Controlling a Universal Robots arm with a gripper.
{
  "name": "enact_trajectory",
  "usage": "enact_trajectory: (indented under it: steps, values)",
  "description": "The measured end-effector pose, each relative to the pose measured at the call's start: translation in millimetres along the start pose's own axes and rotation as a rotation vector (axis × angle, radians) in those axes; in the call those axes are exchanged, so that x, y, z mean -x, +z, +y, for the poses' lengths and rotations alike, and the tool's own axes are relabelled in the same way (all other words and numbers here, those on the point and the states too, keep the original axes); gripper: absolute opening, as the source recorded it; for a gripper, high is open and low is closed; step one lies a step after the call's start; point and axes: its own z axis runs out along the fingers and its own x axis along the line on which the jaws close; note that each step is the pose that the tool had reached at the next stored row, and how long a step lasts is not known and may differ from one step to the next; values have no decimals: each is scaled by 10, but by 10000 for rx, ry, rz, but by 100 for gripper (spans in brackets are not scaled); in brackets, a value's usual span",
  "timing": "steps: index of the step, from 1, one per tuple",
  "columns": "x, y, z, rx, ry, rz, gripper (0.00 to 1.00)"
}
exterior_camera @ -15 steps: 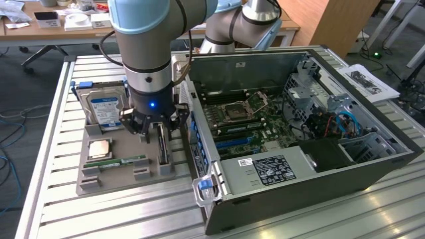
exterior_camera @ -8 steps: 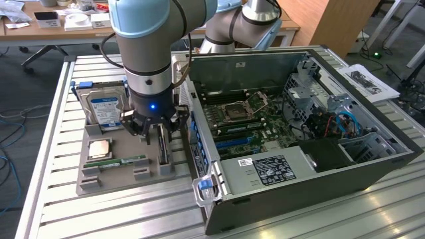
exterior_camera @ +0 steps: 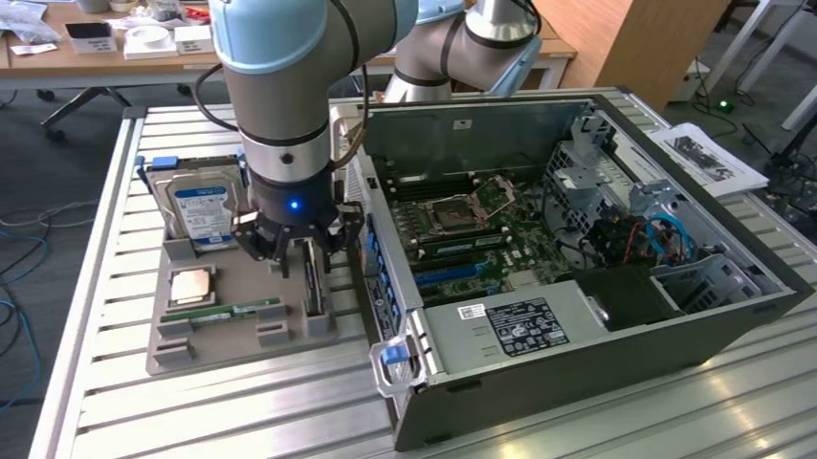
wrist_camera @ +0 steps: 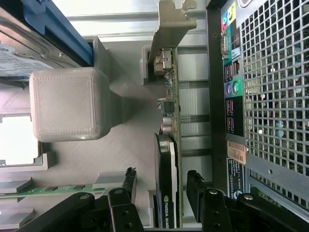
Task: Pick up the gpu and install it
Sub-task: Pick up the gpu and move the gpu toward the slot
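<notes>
1. Exterior view: the gripper (exterior_camera: pixel 301 263) hangs over the gray tray (exterior_camera: pixel 224 346), fingers spread wide on either side of the gpu (exterior_camera: pixel 314 295), which stands on edge in the tray, beside the open case (exterior_camera: pixel 638 316)
2. Wrist view: the gpu (wrist_camera: pixel 170 125) lies between the open fingers (wrist_camera: pixel 128 186), with a gap on each side; nothing is gripped
</notes>
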Motion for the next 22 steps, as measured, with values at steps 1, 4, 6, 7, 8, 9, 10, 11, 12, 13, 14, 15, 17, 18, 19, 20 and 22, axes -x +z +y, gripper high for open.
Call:
enact_trajectory:
  steps: [1,4,6,7,8,9,10,11,12,13,14,15,17,18,19,20,22]
  values:
    - [-1,3,14,0,-1,0,55]
    - [-6,12,64,0,2,0,55]
    - [-7,18,84,1,1,0,55]
    - [-6,20,88,2,1,-1,55]
    - [1,20,88,1,-1,0,55]
    - [13,20,90,1,0,1,55]
    - [27,21,91,0,1,0,55]
    - [34,21,91,1,1,0,55]
    - [34,21,91,0,2,0,55]
    - [34,21,91,0,3,1,55]
    - [34,21,91,0,3,1,55]
    - [34,21,91,0,4,0,55]
    - [38,22,92,1,27,-2,55]
    - [45,23,92,0,38,-2,55]
    - [50,23,92,0,47,-2,55]
    - [54,24,93,-1,53,-2,55]
    - [55,24,92,-1,54,-2,55]
